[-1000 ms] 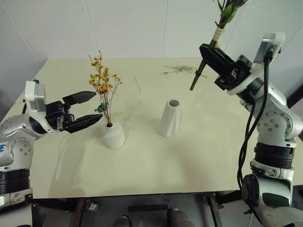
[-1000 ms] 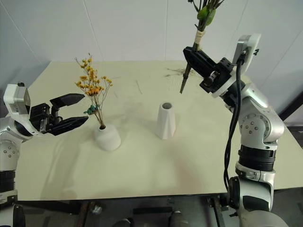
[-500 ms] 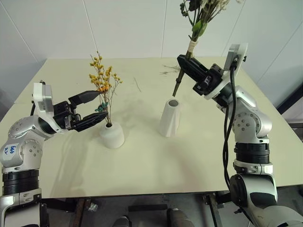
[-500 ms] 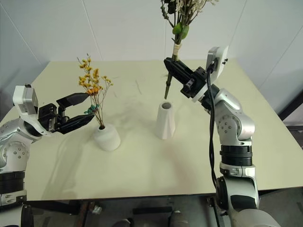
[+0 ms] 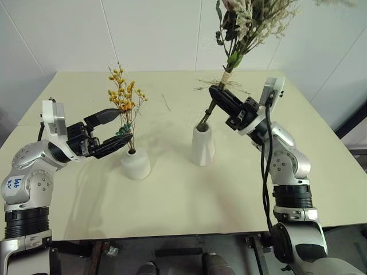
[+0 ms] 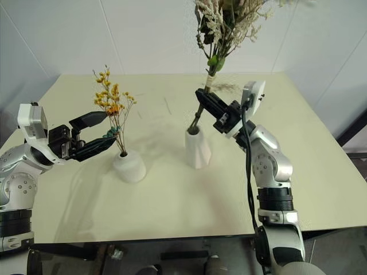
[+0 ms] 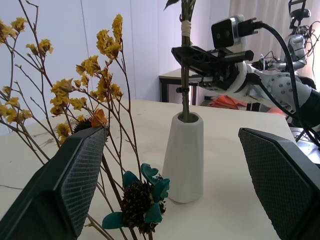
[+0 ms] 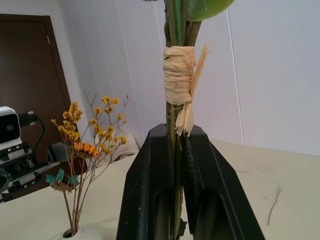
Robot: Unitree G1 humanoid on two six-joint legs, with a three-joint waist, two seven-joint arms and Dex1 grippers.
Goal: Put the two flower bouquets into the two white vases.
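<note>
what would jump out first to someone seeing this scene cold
The big bushy cream-white and green bouquet towers over the table's middle, its stems in the tall tapered white vase, with the right gripper shut on them. To its left, slim yellow-orange dried flowers stand in the short squat white vase, with the left gripper open beside them.

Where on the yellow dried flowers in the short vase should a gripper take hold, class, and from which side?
Grip the yellow flowers low on the bare stems, just above the short vase neck, where they run together and upright. Higher up they fan into brittle sprigs. Coming level from the robot's left looks best, where the open left gripper already stands.
</note>
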